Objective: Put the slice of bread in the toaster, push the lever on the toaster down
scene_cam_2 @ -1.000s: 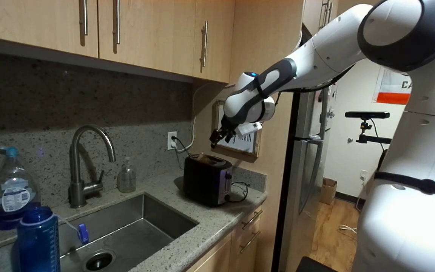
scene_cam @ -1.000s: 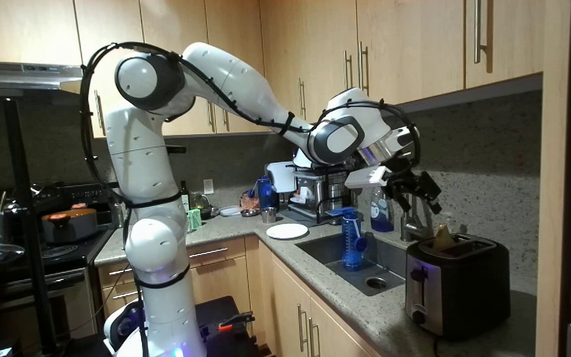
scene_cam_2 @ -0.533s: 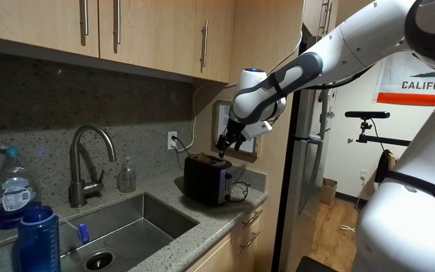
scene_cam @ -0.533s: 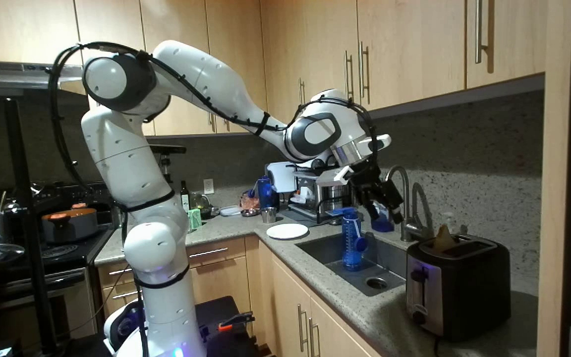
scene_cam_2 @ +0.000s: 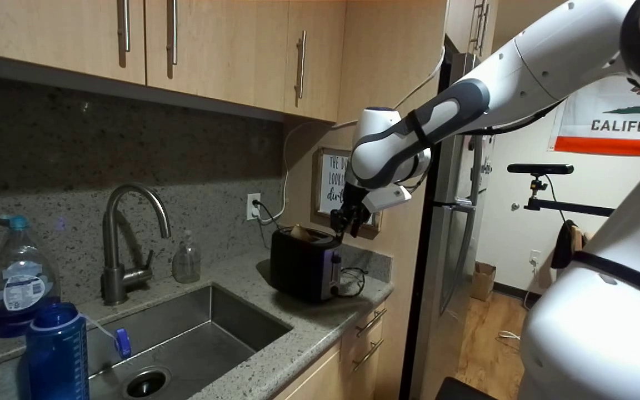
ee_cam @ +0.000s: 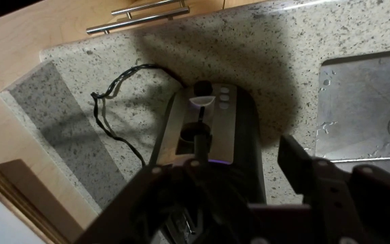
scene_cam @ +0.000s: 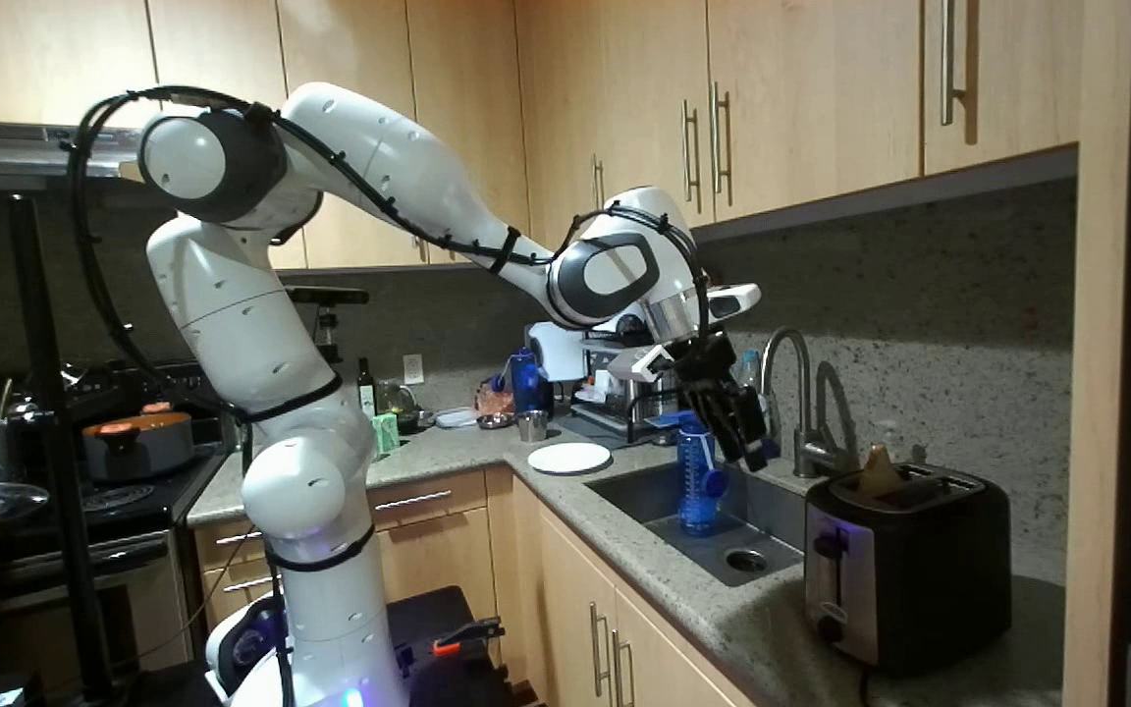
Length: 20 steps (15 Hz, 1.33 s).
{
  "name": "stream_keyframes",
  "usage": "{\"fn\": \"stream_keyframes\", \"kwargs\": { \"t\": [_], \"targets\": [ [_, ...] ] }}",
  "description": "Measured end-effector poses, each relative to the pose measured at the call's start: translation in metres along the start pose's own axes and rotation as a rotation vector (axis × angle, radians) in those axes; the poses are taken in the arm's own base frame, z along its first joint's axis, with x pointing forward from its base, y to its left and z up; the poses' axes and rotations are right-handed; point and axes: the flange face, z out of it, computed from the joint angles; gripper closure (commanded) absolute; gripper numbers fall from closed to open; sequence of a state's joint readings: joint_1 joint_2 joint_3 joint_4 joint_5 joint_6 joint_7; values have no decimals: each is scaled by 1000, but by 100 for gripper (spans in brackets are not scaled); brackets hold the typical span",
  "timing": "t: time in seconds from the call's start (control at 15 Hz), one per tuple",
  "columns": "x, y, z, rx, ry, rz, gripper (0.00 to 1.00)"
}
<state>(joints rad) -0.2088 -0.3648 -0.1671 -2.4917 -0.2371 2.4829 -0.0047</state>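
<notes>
Speckled counter (scene_cam: 762,624) crosses an exterior view's lower right, bearing the sink (scene_cam: 767,513) and, further right, the toaster (scene_cam: 943,579). Low in the wrist view, the gripper (ee_cam: 243,140) has its jaws parted; contact with the lever (ee_cam: 191,129) is unclear. Bottle (scene_cam: 695,481) in the sink; bread (scene_cam: 879,476) in a toaster slot, base hidden.

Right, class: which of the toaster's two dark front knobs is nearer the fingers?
The upper one, the lever; the round dial sits lower on the front, farther from the fingers.

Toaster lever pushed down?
No, in an exterior view the lever sits high on the front of the toaster, and the slice of bread sticks up above its top.
</notes>
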Motion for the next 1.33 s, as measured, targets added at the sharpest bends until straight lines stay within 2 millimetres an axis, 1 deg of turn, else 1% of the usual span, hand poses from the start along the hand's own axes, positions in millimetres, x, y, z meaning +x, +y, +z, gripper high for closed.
{"fn": "stream_keyframes", "kwargs": {
  "t": [0.2,0.27,0.53,0.8,1.07,1.33],
  "targets": [
    [-5,2,6,-1,-15,28,95],
    [-6,3,8,-1,-20,40,100],
    [-19,8,22,-1,-14,114,100],
    [-30,15,39,-2,40,204,100],
    [-28,16,56,-14,100,274,100],
    [-24,18,73,-30,124,325,100]
  ]
}}
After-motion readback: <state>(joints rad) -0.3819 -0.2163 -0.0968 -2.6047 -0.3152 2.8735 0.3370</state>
